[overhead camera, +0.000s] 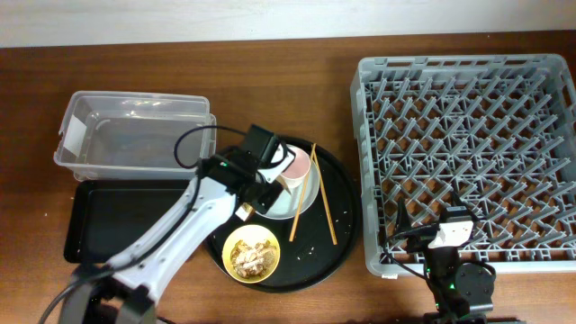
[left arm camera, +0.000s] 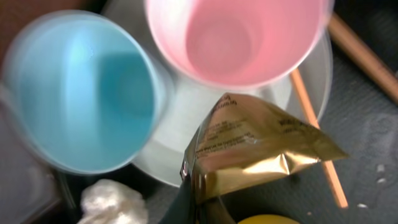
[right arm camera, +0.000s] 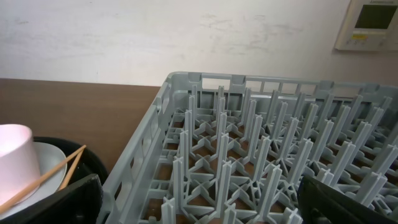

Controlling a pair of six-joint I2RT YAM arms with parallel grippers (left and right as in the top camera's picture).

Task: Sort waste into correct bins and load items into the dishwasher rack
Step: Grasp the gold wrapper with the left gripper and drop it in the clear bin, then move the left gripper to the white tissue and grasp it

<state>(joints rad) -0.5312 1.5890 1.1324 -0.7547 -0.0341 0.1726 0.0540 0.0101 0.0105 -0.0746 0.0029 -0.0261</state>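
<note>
**Arms.** The left arm runs from its base at the near left edge diagonally toward the far right and ends over the round black tray (overhead camera: 306, 261). The left gripper (left arm camera: 202, 202) is clamped on one end of the brown-gold snack wrapper (left arm camera: 255, 149). In the wrist view the wrapper overlaps the near rim of the pale plate (left arm camera: 180, 115). The right arm sits folded at the near right, against the near wall of the dishwasher rack (overhead camera: 468, 153). The right gripper (right arm camera: 199, 186) is spread wide with nothing between its fingers and faces into the pegs.

**Surface and room.**
- The surface is a brown wooden table (overhead camera: 36, 108).
- At far left stands the clear tub (overhead camera: 135, 135), with the flat black tray (overhead camera: 108, 225) just near of it.
- The round tray carries the plate, and the light blue cup (left arm camera: 81, 99) and pink cup (left arm camera: 230, 37) stand upright on the plate.
- The chopsticks (left arm camera: 304, 106) lie crossed over the plate's right rim.
- The yellow bowl (overhead camera: 251, 253), holding tan food scraps (overhead camera: 254, 259), sits at the tray's near side.
- The white tissue wad (left arm camera: 112, 202) lies near the blue cup.
- The grey rack fills the right side.
- Behind the table is a white wall with a control panel (right arm camera: 372, 22).

**Limits of view.** Overhead, the left gripper covers the blue cup and the tissue wad. The left wrist picture is blurred — the cups appear close together, but contact cannot be confirmed. Both arm bases are cut off at the near edge.
</note>
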